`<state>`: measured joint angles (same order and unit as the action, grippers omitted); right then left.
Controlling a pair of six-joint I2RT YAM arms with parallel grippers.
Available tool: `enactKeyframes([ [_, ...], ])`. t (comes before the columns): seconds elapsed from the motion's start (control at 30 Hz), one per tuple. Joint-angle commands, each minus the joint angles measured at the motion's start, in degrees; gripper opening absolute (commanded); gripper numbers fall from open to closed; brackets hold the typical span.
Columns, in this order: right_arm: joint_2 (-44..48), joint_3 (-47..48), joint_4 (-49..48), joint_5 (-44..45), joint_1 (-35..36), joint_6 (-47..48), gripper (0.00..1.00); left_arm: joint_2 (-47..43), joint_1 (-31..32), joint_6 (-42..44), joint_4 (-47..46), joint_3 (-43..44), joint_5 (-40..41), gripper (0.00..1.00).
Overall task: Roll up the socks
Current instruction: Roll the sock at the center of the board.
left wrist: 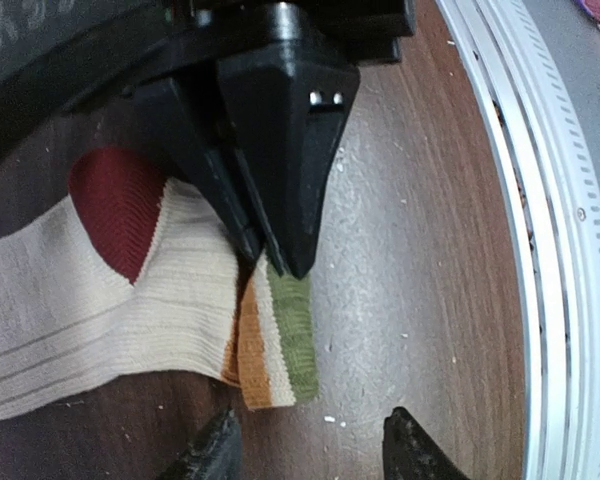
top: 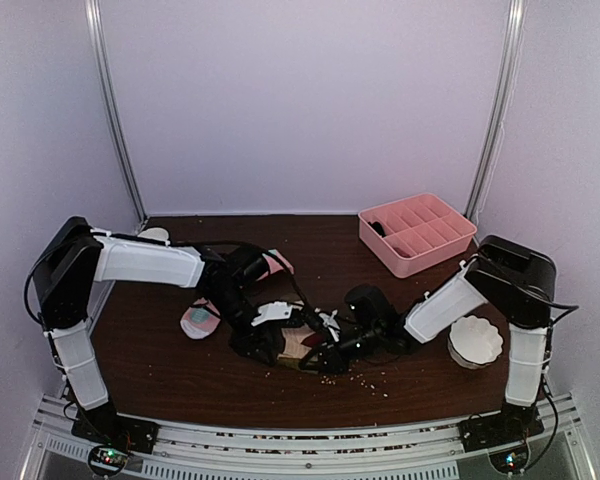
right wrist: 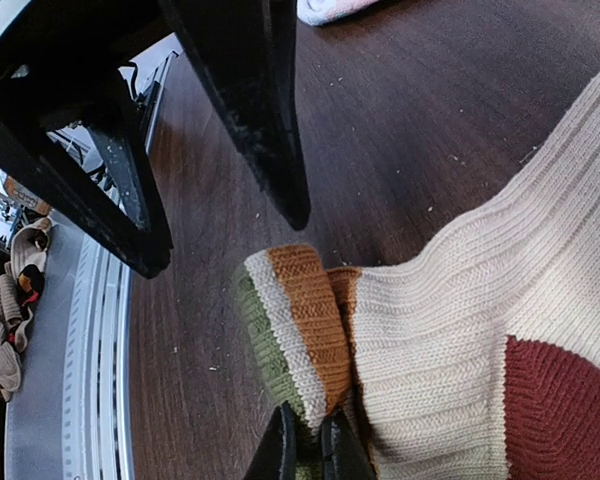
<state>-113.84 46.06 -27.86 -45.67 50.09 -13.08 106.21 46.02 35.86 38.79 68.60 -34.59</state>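
Roll start: right gripper (right wrist: 308,432) pinches beige sock (right wrist: 450,320) at its cuff; left gripper (left wrist: 313,432) (jaws apart, empty) should next grip alongside.

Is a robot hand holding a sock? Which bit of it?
The right hand pinches the beige sock by its striped end. The left hand holds nothing.

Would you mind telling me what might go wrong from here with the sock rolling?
1. The right tool pinches only the edge of the striped end of the beige sock; a pull might slip it free.
2. The left tool, open, straddles that same end close to the right tool; closing may knock them together.
3. The left arm crosses above the pink sock and might drag it.
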Motion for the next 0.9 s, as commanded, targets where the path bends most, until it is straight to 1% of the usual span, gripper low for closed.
enactKeyframes([
  [0.0, -6.43, -4.04, 16.55, 8.28, -1.29, -1.92, 0.00, 0.93, 1.19, -0.21, -7.76, 0.81, 0.50, 0.49],
  [0.13, -6.39, -3.67, 15.83, 7.82, -1.27, -3.01, 0.00, 2.85, 1.81, -1.11, -8.95, 2.32, 0.54, 0.49],
  [0.2, -6.33, -3.41, 15.80, 7.48, -1.31, -3.41, 0.00, 3.64, 2.24, -0.89, -8.51, 2.46, -0.04, 0.48],
  [0.33, -6.35, -3.22, 14.85, 6.80, -1.39, -4.54, 0.00, 4.70, 2.71, -0.63, -7.86, 2.07, -1.40, 0.38],
  [0.53, -6.38, -3.22, 13.72, 6.04, -1.39, -5.37, 0.00, 7.48, 2.67, -1.64, -7.50, 3.46, -0.30, 0.32],
  [0.67, -5.99, -3.63, 12.89, 6.33, -1.31, -5.87, 0.00, 9.21, 2.52, -2.91, -6.74, 5.22, -0.42, 0.20],
  [0.73, -5.17, -4.70, 10.56, 6.93, -1.30, -6.33, 0.00, 10.40, 2.02, -3.77, -5.57, 6.21, -1.83, 0.15],
  [0.87, -2.62, -8.22, 2.65, 7.96, -1.04, -8.36, 0.04, 11.71, 0.86, -4.60, -2.96, 7.64, -3.88, 0.11],
])
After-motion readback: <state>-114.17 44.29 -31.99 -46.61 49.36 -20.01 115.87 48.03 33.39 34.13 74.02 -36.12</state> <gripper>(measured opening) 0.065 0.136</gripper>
